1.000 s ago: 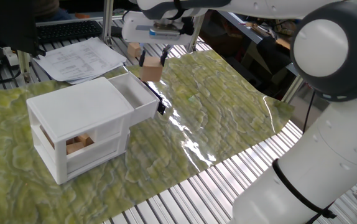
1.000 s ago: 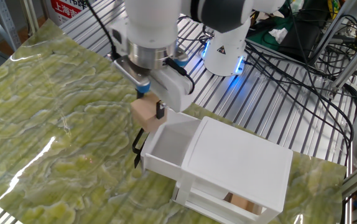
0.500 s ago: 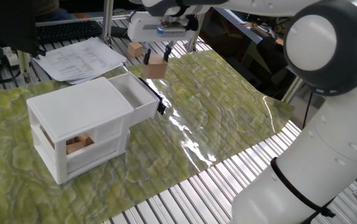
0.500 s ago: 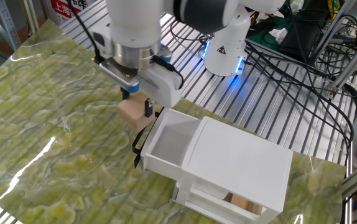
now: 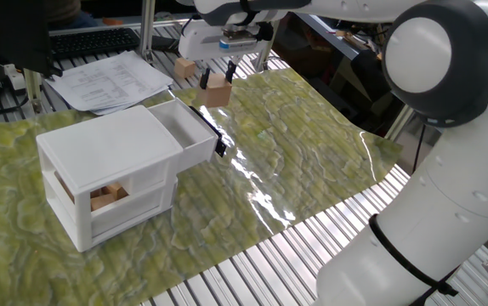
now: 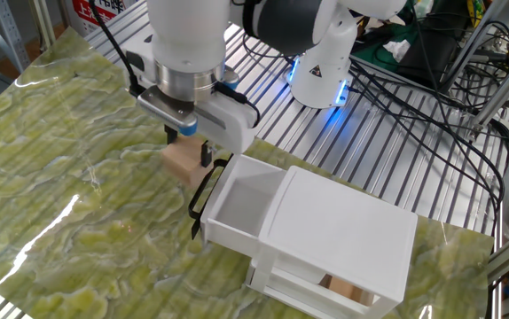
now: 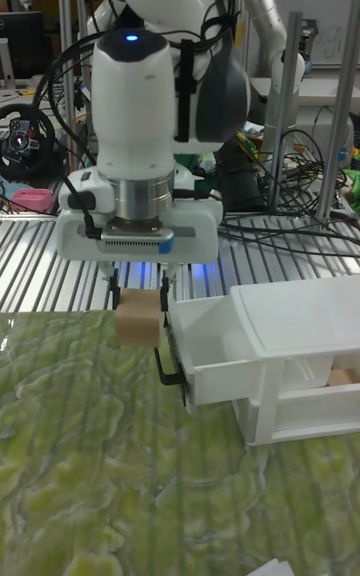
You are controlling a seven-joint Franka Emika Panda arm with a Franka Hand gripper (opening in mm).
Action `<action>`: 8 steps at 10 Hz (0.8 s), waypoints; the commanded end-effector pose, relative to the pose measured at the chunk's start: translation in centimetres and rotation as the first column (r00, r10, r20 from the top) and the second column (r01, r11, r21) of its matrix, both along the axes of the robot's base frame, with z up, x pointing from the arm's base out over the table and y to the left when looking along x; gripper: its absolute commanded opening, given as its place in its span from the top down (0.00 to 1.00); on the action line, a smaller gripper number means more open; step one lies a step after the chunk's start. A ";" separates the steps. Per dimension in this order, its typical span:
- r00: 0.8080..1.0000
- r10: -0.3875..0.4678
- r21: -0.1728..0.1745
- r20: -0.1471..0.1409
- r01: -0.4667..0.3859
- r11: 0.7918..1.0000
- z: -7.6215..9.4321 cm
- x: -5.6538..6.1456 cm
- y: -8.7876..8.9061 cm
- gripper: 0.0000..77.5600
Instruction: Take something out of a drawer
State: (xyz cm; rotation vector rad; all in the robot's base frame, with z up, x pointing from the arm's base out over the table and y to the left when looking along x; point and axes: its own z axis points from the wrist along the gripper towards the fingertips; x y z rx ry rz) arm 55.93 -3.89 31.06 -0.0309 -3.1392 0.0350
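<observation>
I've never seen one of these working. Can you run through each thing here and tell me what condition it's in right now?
Gripper: jaws shut on the wooden block.
Wooden block: held beside the drawer's front, outside it.
Upper drawer: pulled open, looks empty.
Lower drawer: pushed in, tan blocks inside.
Papers: lying flat behind the box.

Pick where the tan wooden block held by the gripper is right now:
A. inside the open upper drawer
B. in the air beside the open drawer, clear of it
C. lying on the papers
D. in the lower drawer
B. The gripper holds the block just outside the upper drawer, beyond its black handle.
</observation>
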 end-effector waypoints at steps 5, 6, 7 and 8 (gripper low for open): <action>0.996 0.087 -0.008 -0.001 -0.087 0.996 -1.1 0.6 -1.9 0.98; 0.996 0.093 -0.007 -0.002 -0.093 0.996 -1.3 0.7 -2.1 0.98; 0.995 0.095 -0.007 -0.002 -0.095 0.995 -1.4 0.7 -2.2 0.98; 0.994 0.106 -0.004 -0.002 -0.106 0.994 -1.9 0.9 -2.7 0.98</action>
